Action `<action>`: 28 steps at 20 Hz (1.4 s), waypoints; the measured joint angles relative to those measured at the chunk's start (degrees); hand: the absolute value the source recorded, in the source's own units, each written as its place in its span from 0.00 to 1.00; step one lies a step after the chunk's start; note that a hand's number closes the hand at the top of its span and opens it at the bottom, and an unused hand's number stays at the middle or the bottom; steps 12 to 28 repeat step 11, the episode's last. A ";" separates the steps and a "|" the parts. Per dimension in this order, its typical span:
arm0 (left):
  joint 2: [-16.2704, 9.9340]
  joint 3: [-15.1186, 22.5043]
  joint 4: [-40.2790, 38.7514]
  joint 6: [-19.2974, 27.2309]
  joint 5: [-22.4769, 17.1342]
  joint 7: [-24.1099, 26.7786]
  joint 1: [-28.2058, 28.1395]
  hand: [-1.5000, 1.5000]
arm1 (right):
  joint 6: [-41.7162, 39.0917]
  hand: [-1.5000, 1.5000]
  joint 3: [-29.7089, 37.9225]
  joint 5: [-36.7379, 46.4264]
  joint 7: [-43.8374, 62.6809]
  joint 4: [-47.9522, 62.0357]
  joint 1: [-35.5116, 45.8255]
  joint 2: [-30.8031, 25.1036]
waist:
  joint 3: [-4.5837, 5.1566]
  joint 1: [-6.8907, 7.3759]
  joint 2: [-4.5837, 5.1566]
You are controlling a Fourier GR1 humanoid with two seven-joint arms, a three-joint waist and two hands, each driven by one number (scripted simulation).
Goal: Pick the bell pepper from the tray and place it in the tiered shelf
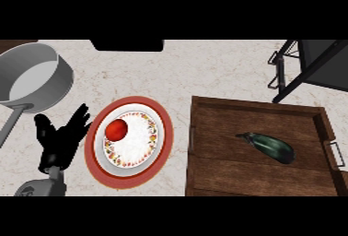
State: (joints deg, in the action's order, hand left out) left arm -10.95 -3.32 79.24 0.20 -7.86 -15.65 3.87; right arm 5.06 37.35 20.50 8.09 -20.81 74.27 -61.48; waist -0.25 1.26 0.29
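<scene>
A dark green, elongated, glossy vegetable (270, 146) lies in the wooden tray (224, 175), right of the tray's middle, with its stem end pointing left. It looks more like an eggplant than a bell pepper. The black tiered shelf (306, 64) stands at the counter's far right corner, beyond the tray. My left hand (60, 140) is at the lower left, open with fingers up, far from the tray and holding nothing. My right hand does not show.
A red-rimmed plate (129, 177) left of the tray carries a patterned white plate (139, 150) with a round red fruit (117, 130) on it. A grey pot (34, 78) with a long handle stands at the far left. A dark block (127, 44) sits at the back edge.
</scene>
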 measured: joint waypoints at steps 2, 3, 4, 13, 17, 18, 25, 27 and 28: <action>-0.40 -0.73 -0.70 -0.51 -0.57 0.03 0.27 0.50 | 0.74 0.00 1.74 -1.14 -0.33 0.89 -1.24 -2.13 | -0.02 -0.12 0.04; 0.03 -0.43 -0.47 -0.10 -0.25 0.08 0.07 0.50 | 0.53 0.00 2.66 -1.79 -0.39 1.46 -1.93 -3.53 | -0.06 -0.17 0.02; 0.18 -0.29 -0.25 0.05 -0.07 0.12 -0.06 0.50 | 0.31 0.00 3.53 -2.46 -0.45 1.96 -2.48 -4.82 | -0.08 -0.17 0.01; 0.18 -0.50 -0.33 -0.12 -0.03 -0.13 -0.02 0.50 | -6.77 0.00 8.12 -6.71 -1.54 5.77 -7.51 -12.83 | -0.13 -0.27 0.01; 0.18 -0.50 -0.33 -0.12 -0.03 -0.13 -0.02 0.50 | -6.77 0.00 8.12 -6.71 -1.54 5.77 -7.51 -12.83 | -0.13 -0.27 0.01; 0.18 -0.50 -0.33 -0.12 -0.03 -0.13 -0.02 0.50 | -6.77 0.00 8.12 -6.71 -1.54 5.77 -7.51 -12.83 | -0.13 -0.27 0.01; 0.18 -0.50 -0.33 -0.12 -0.03 -0.13 -0.02 0.50 | -6.77 0.00 8.12 -6.71 -1.54 5.77 -7.51 -12.83 | -0.13 -0.27 0.01; 0.18 -0.50 -0.33 -0.12 -0.03 -0.13 -0.02 0.50 | -6.77 0.00 8.12 -6.71 -1.54 5.77 -7.51 -12.83 | -0.13 -0.27 0.01; 0.18 -0.50 -0.33 -0.12 -0.03 -0.13 -0.02 0.50 | -6.77 0.00 8.12 -6.71 -1.54 5.77 -7.51 -12.83 | -0.13 -0.27 0.01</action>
